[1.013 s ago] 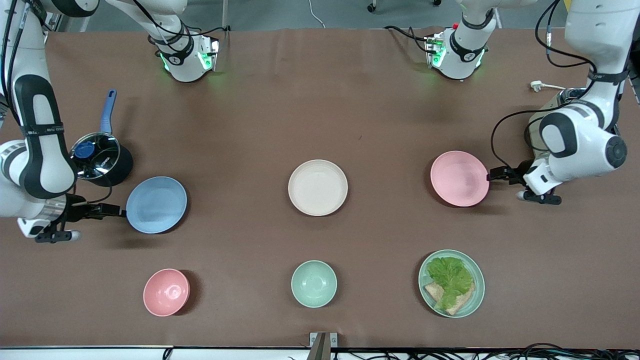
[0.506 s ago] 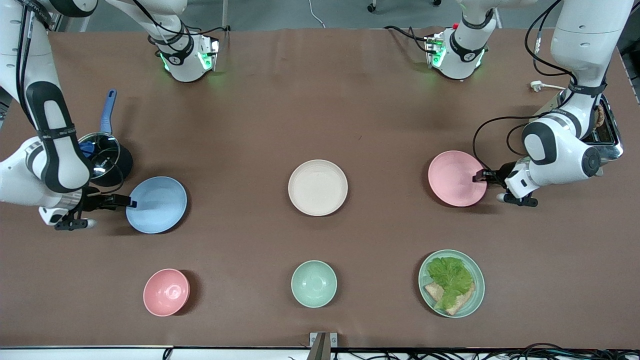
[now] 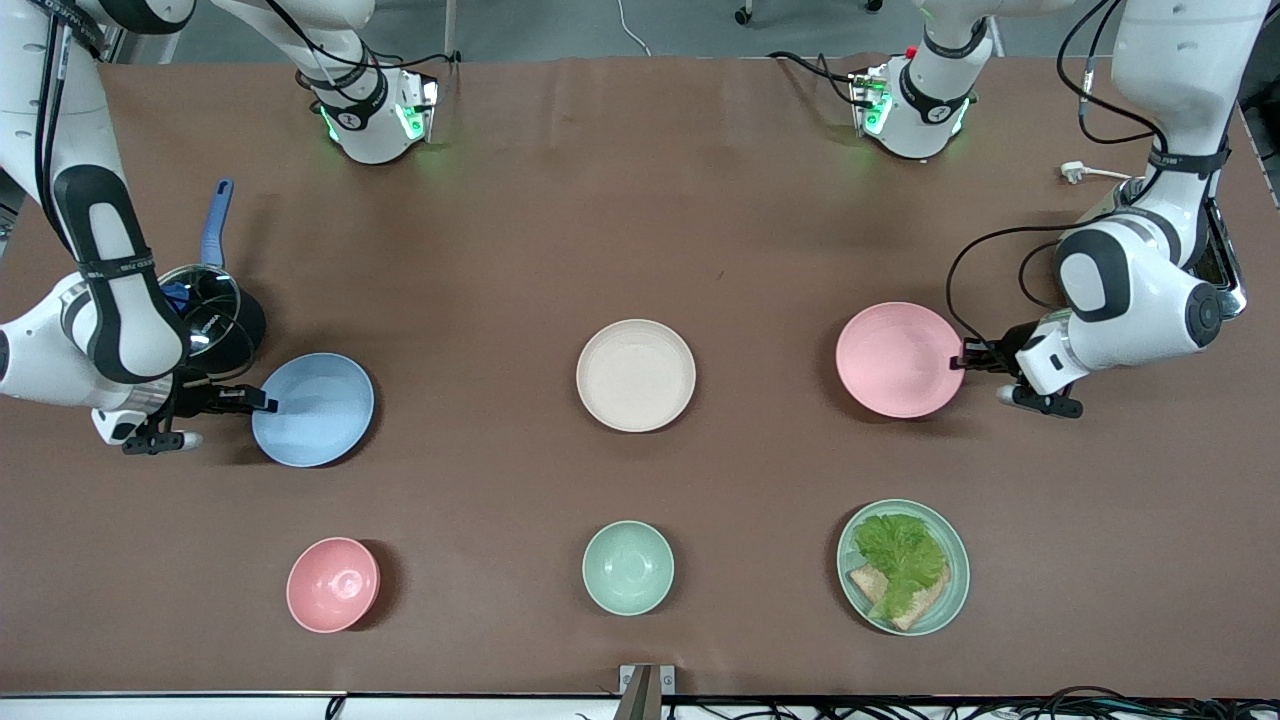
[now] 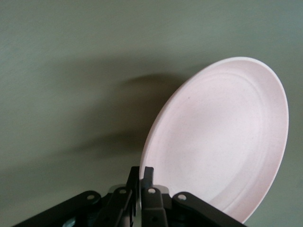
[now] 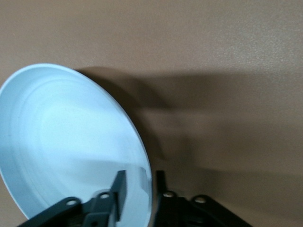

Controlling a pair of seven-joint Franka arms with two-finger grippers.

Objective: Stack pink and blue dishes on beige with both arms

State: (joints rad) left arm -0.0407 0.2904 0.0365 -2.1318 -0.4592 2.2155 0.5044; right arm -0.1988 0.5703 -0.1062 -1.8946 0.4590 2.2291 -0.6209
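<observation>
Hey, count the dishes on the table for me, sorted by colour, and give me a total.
Pink: 2, the pink plate and the pink bowl
Blue: 1, the blue plate
Beige: 1, the beige plate
Mint green: 2, the mint-green bowl and the mint-green plate with food
Total: 6

The pink plate point(image 3: 897, 359), blue plate point(image 3: 313, 408) and beige plate point(image 3: 636, 375) look like smooth matte plastic. Under them the brown table cover point(image 3: 640, 200) is dull. Beside the blue plate, the pot lid point(image 3: 195, 311) is glossy glass.
</observation>
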